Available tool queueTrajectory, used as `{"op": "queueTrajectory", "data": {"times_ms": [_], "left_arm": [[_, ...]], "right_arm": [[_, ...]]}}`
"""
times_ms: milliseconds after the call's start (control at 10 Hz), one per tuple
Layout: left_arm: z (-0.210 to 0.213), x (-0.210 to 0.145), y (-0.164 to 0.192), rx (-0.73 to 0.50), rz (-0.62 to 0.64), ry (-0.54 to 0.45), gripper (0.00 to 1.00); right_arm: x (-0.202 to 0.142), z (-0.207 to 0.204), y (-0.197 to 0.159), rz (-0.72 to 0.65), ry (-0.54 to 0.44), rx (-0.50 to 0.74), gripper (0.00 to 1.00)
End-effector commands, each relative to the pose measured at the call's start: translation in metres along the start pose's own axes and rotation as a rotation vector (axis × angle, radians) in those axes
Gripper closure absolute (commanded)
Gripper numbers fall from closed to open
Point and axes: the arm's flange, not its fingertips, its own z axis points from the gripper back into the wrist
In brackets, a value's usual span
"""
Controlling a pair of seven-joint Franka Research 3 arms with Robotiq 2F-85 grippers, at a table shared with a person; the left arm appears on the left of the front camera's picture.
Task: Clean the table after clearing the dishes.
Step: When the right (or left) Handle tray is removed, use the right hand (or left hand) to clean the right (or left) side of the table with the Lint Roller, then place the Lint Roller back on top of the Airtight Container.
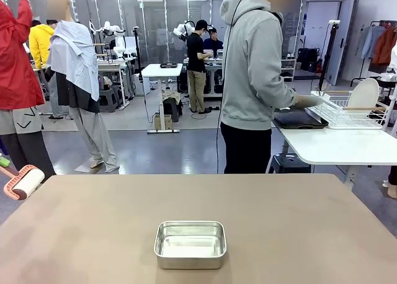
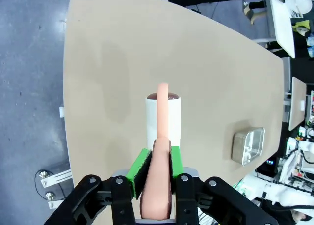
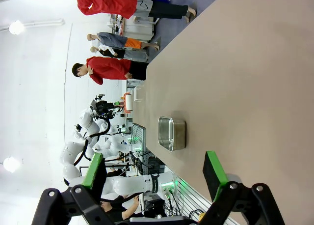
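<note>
The pan [image 1: 190, 244] is sitting nearest the camera, at about six o'clock on the surface [image 1: 298, 222], upright and with nothing visible inside it. At about nine o'clock, a lint roller [image 1: 25, 182] with a white roll and a salmon-pink frame is hanging just past the surface's left edge. In the left wrist view the left fingers [image 2: 156, 173] are clamping tight on the roller's pink handle [image 2: 158, 195], green pads pressing it from both sides, and the white roll [image 2: 163, 118] is pointing away over the bare taupe top, with the pan [image 2: 248, 145] well apart at about three o'clock. In the right wrist view the right fingers [image 3: 154, 173] are standing wide apart and gripping nothing, hovering above the surface [image 3: 245, 77], with the pan [image 3: 171, 133] lying near them. At about one o'clock beyond the far edge, a person [image 1: 251, 79] in a grey hoodie is standing turned toward a white side table [image 1: 341, 146], one hand [image 1: 308, 101] reaching over a dark tray [image 1: 299, 119] just beside a wire rack [image 1: 353, 112]. No plates are resting on that tray.
</note>
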Motion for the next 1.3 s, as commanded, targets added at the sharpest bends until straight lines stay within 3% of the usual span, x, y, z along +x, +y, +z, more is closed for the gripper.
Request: {"op": "queueTrajectory", "data": {"times_ms": [0,600,900,1100,1200], "left_arm": [[0.004,-0.002,-0.002,-0.012,0.002,-0.015,0.77],[0.001,0.0,0.0,0.001,0.0,-0.002,0.77],[0.005,0.034,-0.155,0.033,-0.534,0.089,0.77],[-0.008,0.01,-0.26,0.039,-0.84,0.186,0.77],[-0.028,-0.012,-0.307,0.077,-1.0,0.302,0.77]], "right_arm": [[0.0,-0.001,0.004,-0.001,-0.012,-0.003,0.0],[0.0,-0.001,0.004,-0.001,-0.012,-0.003,0.0],[0.0,-0.001,0.004,-0.001,-0.012,-0.003,0.0],[0.0,-0.001,0.004,-0.001,-0.012,-0.003,0.0],[0.0,-0.001,0.004,-0.001,-0.012,-0.003,0.0]]}}
